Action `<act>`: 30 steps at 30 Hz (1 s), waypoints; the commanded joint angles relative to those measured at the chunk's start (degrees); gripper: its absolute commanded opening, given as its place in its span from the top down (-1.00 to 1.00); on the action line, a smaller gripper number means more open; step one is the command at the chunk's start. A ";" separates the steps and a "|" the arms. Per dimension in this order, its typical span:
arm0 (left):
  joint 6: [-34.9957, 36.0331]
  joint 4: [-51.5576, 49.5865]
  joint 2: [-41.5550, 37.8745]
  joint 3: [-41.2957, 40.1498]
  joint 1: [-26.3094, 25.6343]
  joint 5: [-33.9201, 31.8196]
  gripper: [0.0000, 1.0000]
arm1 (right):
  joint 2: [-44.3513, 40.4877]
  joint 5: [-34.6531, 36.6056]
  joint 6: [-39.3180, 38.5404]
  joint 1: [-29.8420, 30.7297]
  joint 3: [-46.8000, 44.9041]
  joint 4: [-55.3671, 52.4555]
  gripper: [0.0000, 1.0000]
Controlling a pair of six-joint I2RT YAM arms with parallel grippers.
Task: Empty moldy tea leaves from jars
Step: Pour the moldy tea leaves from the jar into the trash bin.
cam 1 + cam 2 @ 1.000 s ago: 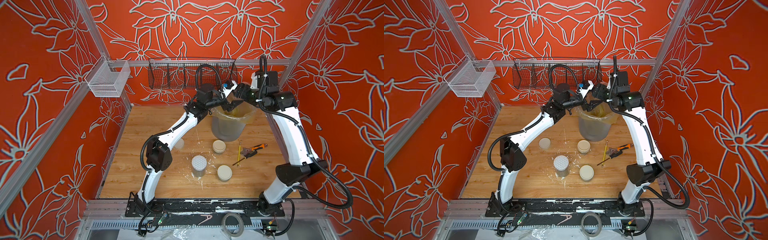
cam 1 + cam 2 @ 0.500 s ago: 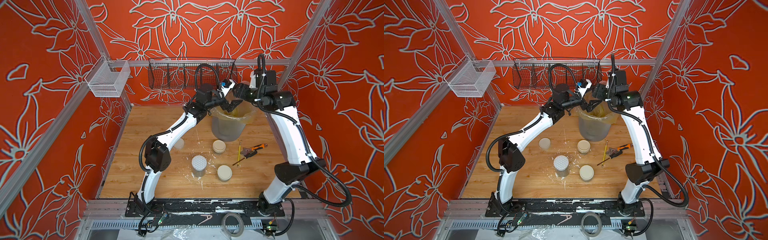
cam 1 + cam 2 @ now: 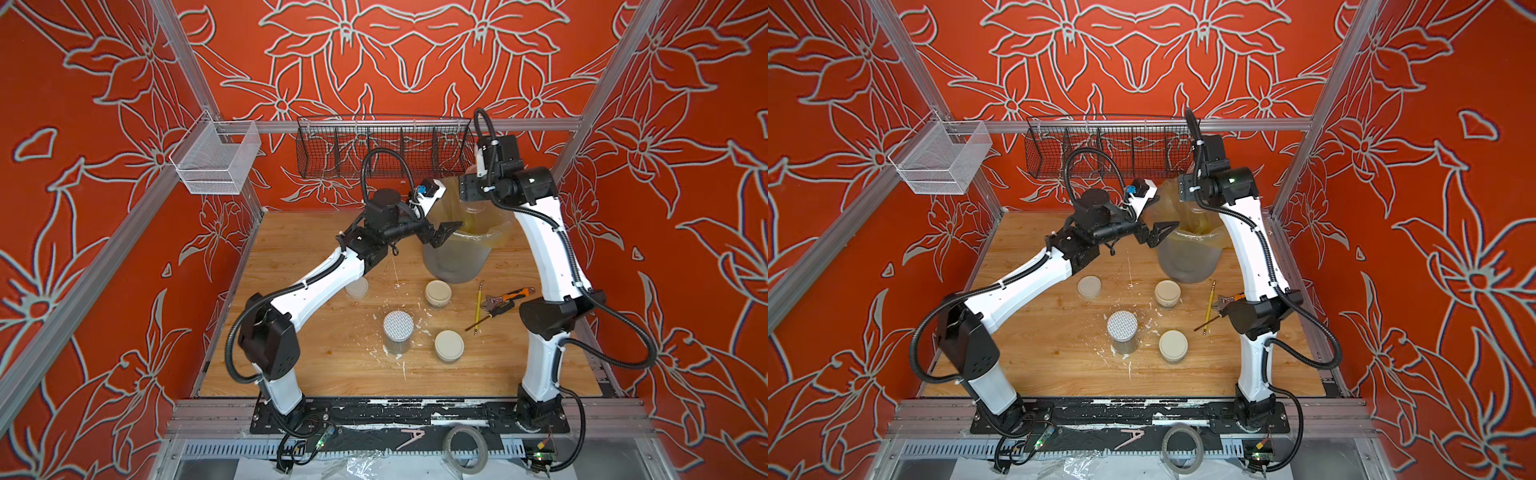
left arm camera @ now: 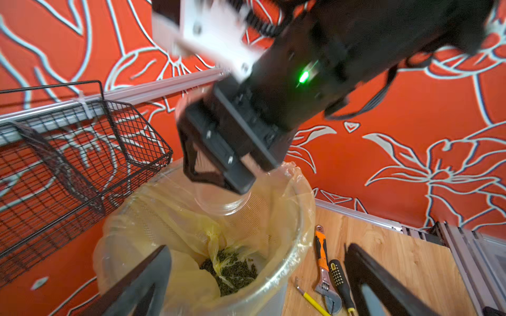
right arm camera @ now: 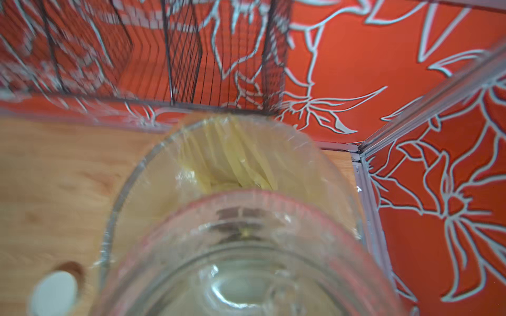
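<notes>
- Grips held jar [image 4: 221, 203] in right gripper [image 4: 219, 186], clamped on the glass, mouth tipped down over bin [image 4: 299, 240].
- Looks emptied through the glass in right wrist view: no dark matter, maybe a speck, too blurred to be sure.
- Finds tea leaves [image 4: 232, 270] heaped low in the yellowish liner [image 4: 175, 219] inside the bin.
- Shows left gripper [image 3: 446, 236] released, fingers [image 4: 145, 279] spread wide, nothing between them, just beside the bin rim.
- Leaves three lidded jars on table [image 3: 311, 374]: dotted-lid jar [image 3: 398, 332], cream-lid jar by the bin [image 3: 438, 293], cream-lid jar nearer the front [image 3: 449, 347]. Cannot tell their contents from above.
- Spots loose lid [image 3: 1089, 286] lying flat beside the left arm, probably off the held jar.
- Could lose the jar into the bin: smooth glass, tilted, only a side clamp.
- Could snag the liner or nudge the rim with the spread left fingers on pulling back, shifting or tipping the bin and spilling leaves.
- Could clash the two grippers, close together above the bin.
- Could leave damp crumbs stuck inside if righted too soon.
- Could sweep wrench [image 3: 509, 296] or pencil [image 3: 479, 305] with the right arm on lowering the jar, both lying near its path.
</notes>
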 commanded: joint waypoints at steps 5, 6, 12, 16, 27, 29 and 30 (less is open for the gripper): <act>-2.12 5.93 -11.14 -11.47 0.16 -6.01 -0.95 | 4.93 25.14 -19.12 6.53 4.22 4.26 1.00; -2.06 6.09 -12.05 -12.44 0.16 -6.45 -0.95 | 5.63 24.14 -17.64 6.35 6.39 2.95 1.00; -1.60 6.55 -14.14 -15.49 0.16 -6.76 -0.95 | 6.12 21.94 -16.82 7.41 7.81 1.36 1.00; -1.92 7.77 -14.01 -16.13 0.16 -6.26 -0.95 | 2.17 -1.65 1.86 0.32 5.66 -1.71 1.00; -1.00 7.18 -13.73 -15.51 0.07 -0.16 -0.95 | -1.83 -16.27 12.40 -5.15 -1.47 1.16 1.00; -0.10 7.16 -14.34 -16.18 0.07 3.06 -0.95 | -3.82 -20.71 15.87 -7.04 -4.08 3.17 1.00; 0.23 7.30 -14.64 -16.50 0.03 3.78 -0.95 | -4.60 -19.78 16.45 -7.31 -4.59 3.58 1.00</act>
